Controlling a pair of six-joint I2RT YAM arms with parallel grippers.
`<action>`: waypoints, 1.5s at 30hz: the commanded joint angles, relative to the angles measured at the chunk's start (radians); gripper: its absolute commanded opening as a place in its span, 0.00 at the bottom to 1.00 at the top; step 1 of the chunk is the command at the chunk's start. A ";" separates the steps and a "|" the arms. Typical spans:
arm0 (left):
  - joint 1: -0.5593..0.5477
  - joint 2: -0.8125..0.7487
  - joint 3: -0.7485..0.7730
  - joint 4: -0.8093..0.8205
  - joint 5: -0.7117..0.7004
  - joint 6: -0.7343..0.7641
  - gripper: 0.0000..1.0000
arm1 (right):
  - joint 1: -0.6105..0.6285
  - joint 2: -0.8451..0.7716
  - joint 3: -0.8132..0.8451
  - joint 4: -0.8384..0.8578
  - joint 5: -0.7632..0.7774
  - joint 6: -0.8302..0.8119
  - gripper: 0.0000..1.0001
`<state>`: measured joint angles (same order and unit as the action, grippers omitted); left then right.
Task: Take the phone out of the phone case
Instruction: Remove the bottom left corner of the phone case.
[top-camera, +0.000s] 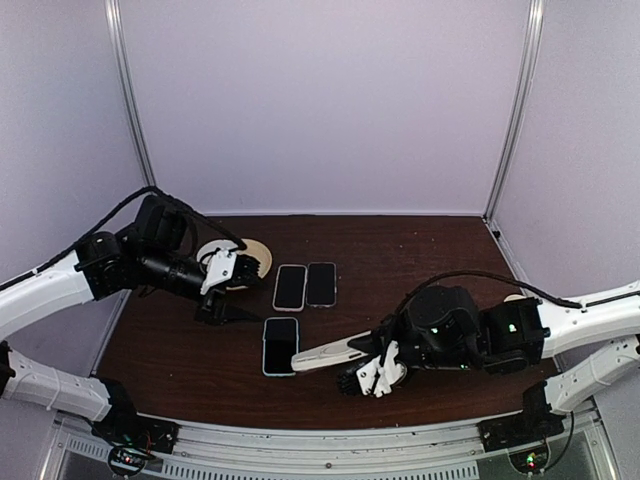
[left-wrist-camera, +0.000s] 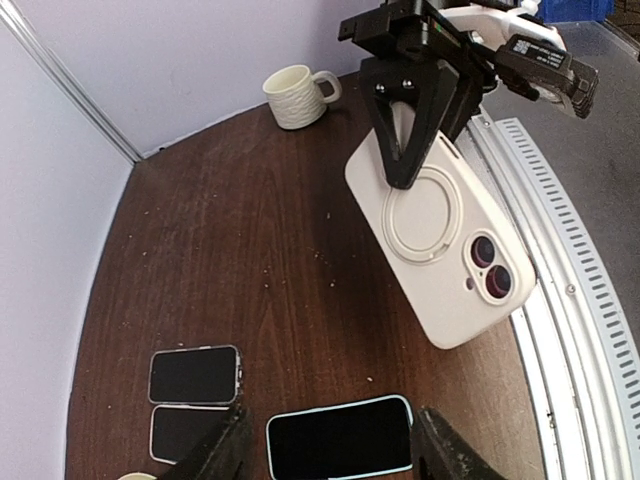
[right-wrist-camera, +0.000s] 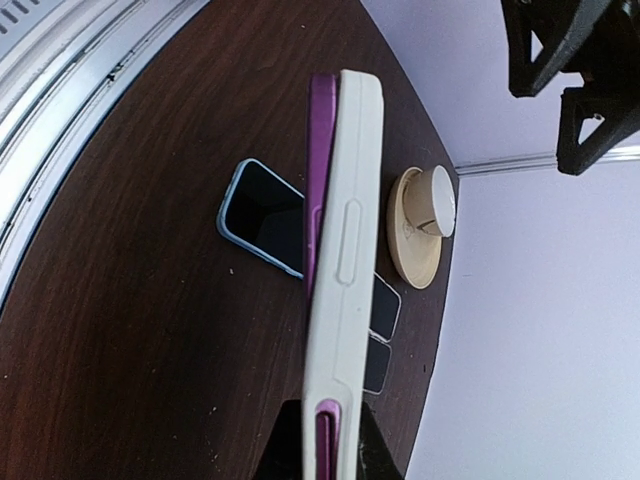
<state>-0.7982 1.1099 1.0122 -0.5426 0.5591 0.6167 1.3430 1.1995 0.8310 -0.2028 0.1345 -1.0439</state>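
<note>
My right gripper (top-camera: 365, 368) is shut on the lower end of a white phone case (top-camera: 330, 352) and holds it above the table, its free end pointing left. In the right wrist view the case (right-wrist-camera: 345, 280) is edge-on, and a purple phone (right-wrist-camera: 320, 170) shows along its left side, partly out of the case's rim. The left wrist view shows the case's back (left-wrist-camera: 440, 235) with its ring and two lenses. My left gripper (top-camera: 222, 305) is open and empty, high over the table to the left of the case.
A blue-edged phone (top-camera: 281, 345) lies face up under the case's tip and appears between my left fingers (left-wrist-camera: 225, 450). Two dark phones (top-camera: 289, 287) (top-camera: 321, 284) lie behind it. A beige disc (top-camera: 250, 262) sits at the back left. A white mug (left-wrist-camera: 295, 95) stands on the right.
</note>
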 joint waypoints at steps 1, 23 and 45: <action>0.027 -0.004 -0.014 0.099 -0.042 -0.042 0.60 | -0.031 -0.037 -0.007 0.165 0.059 0.109 0.00; 0.067 -0.126 -0.178 0.339 0.113 -0.108 0.97 | -0.144 -0.167 -0.061 0.327 -0.122 0.480 0.00; 0.027 -0.021 -0.093 0.189 0.448 -0.060 0.46 | -0.171 -0.050 0.050 0.296 -0.515 0.479 0.00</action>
<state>-0.7563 1.0824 0.8860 -0.3347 0.9684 0.5381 1.1797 1.1473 0.8265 0.0311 -0.3210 -0.5762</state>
